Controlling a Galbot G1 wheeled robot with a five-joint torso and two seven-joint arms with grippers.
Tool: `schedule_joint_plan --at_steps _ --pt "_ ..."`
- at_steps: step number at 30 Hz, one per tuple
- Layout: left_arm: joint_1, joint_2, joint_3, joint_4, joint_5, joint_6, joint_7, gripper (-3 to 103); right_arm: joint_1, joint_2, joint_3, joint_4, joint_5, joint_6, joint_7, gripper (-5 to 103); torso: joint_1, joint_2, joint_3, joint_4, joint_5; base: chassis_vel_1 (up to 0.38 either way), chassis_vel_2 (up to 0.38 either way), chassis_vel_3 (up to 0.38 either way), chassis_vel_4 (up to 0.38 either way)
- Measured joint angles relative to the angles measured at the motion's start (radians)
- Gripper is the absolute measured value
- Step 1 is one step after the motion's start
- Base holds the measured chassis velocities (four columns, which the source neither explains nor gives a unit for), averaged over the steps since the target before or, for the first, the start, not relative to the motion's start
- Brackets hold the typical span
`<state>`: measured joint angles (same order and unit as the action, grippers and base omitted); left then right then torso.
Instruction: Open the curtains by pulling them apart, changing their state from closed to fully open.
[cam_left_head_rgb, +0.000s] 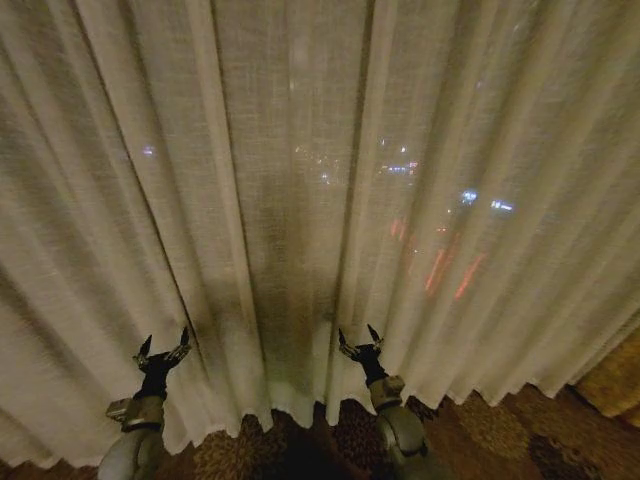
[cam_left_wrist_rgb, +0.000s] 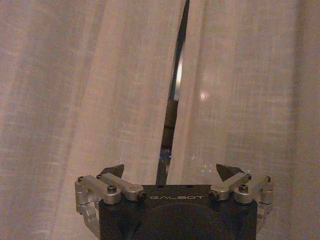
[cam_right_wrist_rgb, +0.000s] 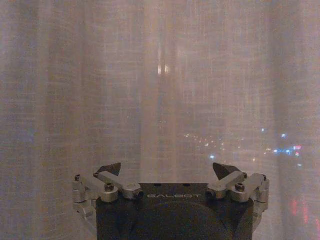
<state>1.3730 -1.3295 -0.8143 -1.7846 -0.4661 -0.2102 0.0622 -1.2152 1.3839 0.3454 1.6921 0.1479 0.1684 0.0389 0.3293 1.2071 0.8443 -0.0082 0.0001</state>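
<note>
Sheer cream-white curtains (cam_left_head_rgb: 300, 200) hang closed across the whole head view, their vertical pleats falling to a dark patterned carpet (cam_left_head_rgb: 480, 440), with small city lights glowing through the weave. At the far right edge a strip of golden-mustard drape (cam_left_head_rgb: 615, 375) shows near the floor. The left gripper (cam_left_head_rgb: 163, 351) is raised low in front of the fabric, left of centre, its fingers spread wide and holding nothing. The right gripper (cam_left_head_rgb: 359, 342) stands right of centre, near a dark fold, fingers likewise spread and empty. In the left wrist view the left gripper (cam_left_wrist_rgb: 171, 171) faces a narrow dark slit (cam_left_wrist_rgb: 172, 100) where two panels meet. In the right wrist view the right gripper (cam_right_wrist_rgb: 167, 169) faces unbroken cloth.
</note>
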Motion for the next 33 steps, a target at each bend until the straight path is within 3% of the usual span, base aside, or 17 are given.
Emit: schedule_joint_plan --at_steps 9,27,30,33 --pt "0.000 0.000 0.000 0.000 0.000 0.000 0.000 100 0.084 0.015 -0.050 -0.088 -0.058 0.007 0.039 100 0.000 0.001 0.000 0.0001 -0.0001 0.027 -0.021 -0.019 0.020" --pt "0.000 0.000 0.000 0.000 0.000 0.000 0.000 100 0.407 0.081 -0.073 -0.442 -0.025 0.037 0.049 101 0.000 0.000 0.000 0.0003 -0.0003 0.000 0.000 0.000 0.000" --pt "0.000 0.000 0.000 0.000 0.000 0.000 0.000 100 0.433 0.085 -0.080 -0.470 -0.025 0.044 0.033 97 0.000 0.000 0.000 0.0002 -0.0003 0.000 0.000 0.000 0.000" --pt "0.000 0.000 0.000 0.000 0.000 0.000 0.000 100 0.444 0.091 -0.086 -0.486 -0.025 0.057 0.030 82 0.000 0.000 0.000 0.0002 -0.0002 0.000 0.000 0.000 0.000"
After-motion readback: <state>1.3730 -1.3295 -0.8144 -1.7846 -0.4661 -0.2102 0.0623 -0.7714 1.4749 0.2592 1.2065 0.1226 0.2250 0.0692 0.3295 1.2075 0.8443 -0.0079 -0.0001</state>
